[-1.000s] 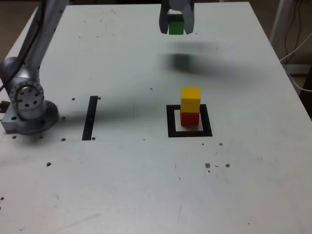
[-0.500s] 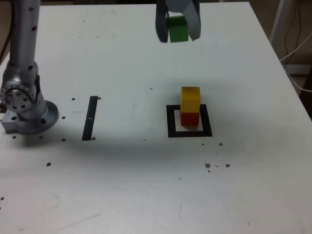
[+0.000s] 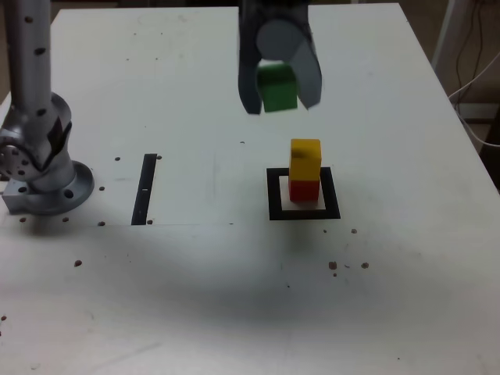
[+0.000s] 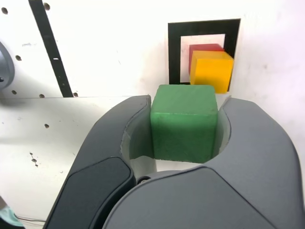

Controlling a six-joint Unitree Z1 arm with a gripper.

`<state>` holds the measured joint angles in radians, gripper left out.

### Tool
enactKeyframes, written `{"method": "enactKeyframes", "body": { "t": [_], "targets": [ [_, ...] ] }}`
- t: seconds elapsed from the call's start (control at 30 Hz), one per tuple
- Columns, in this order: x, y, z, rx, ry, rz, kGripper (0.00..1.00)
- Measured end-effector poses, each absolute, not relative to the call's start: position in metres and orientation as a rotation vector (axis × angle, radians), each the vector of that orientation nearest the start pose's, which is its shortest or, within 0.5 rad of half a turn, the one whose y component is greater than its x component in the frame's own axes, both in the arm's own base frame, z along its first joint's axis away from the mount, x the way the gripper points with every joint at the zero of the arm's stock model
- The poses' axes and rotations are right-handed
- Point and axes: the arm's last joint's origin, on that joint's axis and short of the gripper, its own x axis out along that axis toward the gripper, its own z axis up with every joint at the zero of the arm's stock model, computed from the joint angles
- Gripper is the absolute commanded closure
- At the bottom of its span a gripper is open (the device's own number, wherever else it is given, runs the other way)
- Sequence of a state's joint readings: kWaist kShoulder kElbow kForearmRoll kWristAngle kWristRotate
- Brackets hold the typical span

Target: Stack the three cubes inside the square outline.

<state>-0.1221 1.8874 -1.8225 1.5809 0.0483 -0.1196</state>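
table [image 3: 406,297]: white, speckled | black strip [image 3: 144,188]: flat on table | cables [image 3: 475,70]: beyond table's edge

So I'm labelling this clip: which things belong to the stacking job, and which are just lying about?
Job: green cube in the gripper; yellow cube on red cube; square outline.
Lying about: black strip; cables off the table.

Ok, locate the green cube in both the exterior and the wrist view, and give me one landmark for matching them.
Exterior view: the green cube hangs in the gripper above the table, up and toward that view's left of the yellow cube.
Wrist view: the green cube fills the middle, clamped between the two dark jaws.
Shared landmark: the square outline, with the yellow cube on the red cube.
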Motion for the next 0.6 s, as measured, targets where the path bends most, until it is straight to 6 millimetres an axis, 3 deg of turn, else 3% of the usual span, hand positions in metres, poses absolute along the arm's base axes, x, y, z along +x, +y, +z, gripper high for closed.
{"method": "enactKeyframes", "body": {
  "t": [0.6],
  "targets": [
    [0.349,-0.041,0.331,0.069,1.690,0.053,0.75]
  ]
}}
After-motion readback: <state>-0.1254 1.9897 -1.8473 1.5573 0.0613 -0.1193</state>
